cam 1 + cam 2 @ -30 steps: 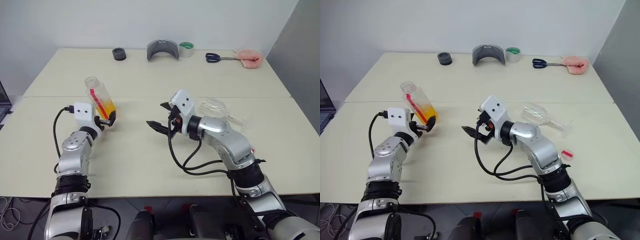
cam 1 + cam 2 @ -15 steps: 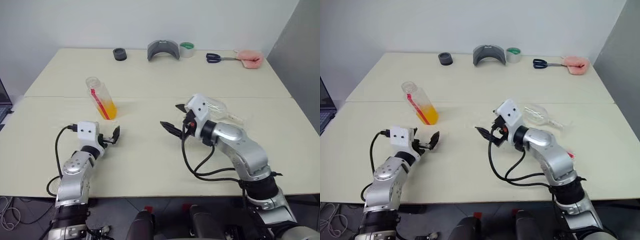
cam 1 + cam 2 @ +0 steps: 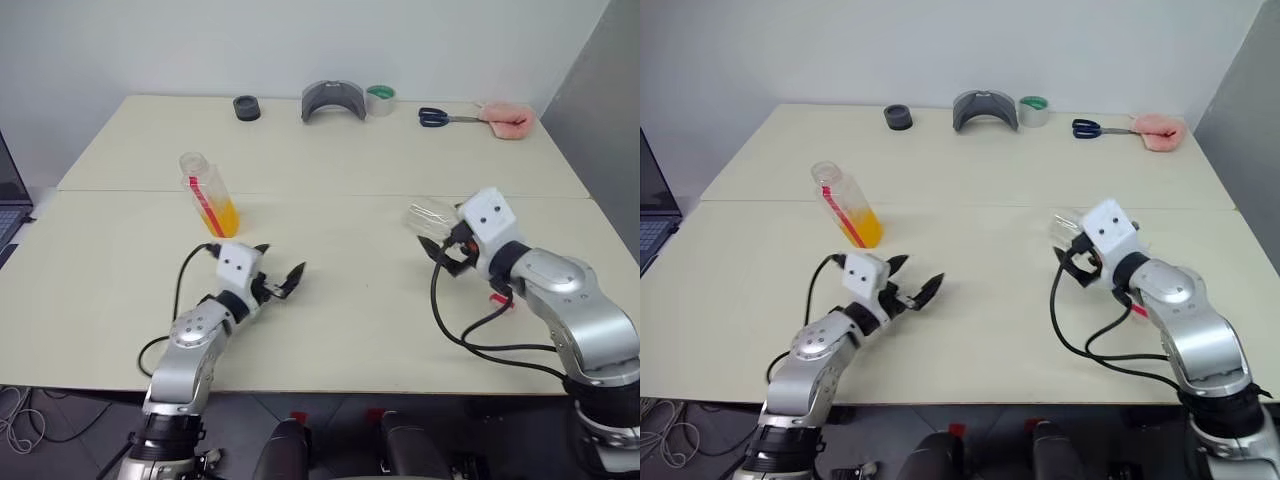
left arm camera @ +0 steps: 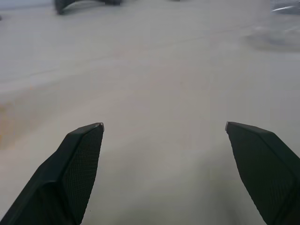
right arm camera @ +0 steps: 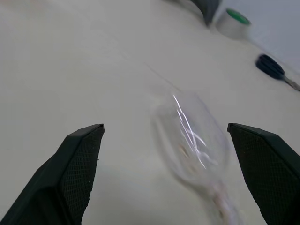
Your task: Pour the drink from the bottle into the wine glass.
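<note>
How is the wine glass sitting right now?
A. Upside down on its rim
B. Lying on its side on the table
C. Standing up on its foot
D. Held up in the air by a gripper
B. The wine glass lies tipped over on the table, in front of the open right gripper, which is not holding it.

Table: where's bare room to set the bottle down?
Bare: the table between left pincer and right pincer, and the near left corner. Crowded: the back edge, with tape and scissors. The wine glass lies by the right pincer.
</note>
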